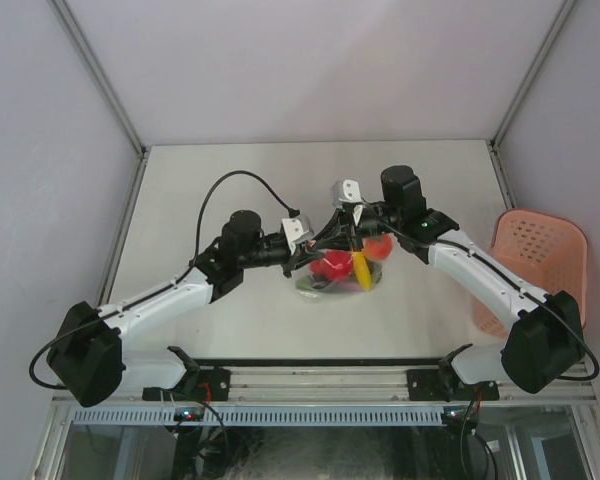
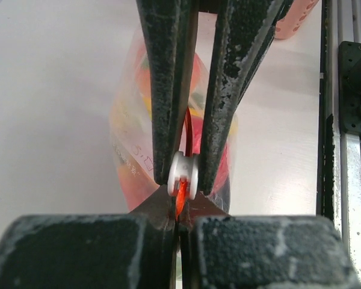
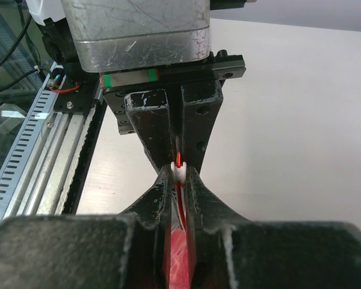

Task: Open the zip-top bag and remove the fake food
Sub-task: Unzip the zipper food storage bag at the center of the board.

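From above, the left gripper (image 1: 328, 236) and right gripper (image 1: 352, 228) hide the top edge of the zip-top bag (image 1: 330, 283) from you. In your left wrist view the fake food (image 2: 201, 78) is a blur, and the basket (image 2: 292, 21) runs off the top.

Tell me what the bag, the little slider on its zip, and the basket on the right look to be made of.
The bag: thin clear plastic film, glossy and wrinkled, contents showing through. The slider: white hard plastic, smooth, probably moulded. The basket: pink plastic, matte-looking, walls perforated with holes.
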Motion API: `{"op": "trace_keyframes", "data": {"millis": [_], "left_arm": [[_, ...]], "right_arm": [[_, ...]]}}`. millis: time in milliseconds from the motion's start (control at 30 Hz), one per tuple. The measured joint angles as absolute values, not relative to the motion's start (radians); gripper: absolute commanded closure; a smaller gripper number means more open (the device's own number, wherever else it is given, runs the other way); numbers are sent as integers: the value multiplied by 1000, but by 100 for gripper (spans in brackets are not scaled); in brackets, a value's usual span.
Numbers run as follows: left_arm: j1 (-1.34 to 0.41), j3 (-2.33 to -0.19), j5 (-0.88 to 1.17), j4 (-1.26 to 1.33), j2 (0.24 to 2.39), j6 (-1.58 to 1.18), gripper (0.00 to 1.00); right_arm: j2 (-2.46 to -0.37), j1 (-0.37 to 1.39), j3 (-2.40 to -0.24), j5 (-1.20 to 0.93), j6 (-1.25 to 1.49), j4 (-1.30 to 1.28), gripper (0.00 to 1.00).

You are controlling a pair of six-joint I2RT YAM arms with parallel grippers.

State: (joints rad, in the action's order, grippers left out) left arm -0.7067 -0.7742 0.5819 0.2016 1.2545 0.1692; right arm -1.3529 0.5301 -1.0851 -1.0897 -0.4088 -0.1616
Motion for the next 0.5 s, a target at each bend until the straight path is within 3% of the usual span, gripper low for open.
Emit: {"op": "trace_keyframes", "data": {"millis": [500], "left_arm": [[-700, -789, 543, 163, 1233, 193, 100]], "right_arm": [[-1345, 467, -1085, -1109, -427, -179, 100]]}}
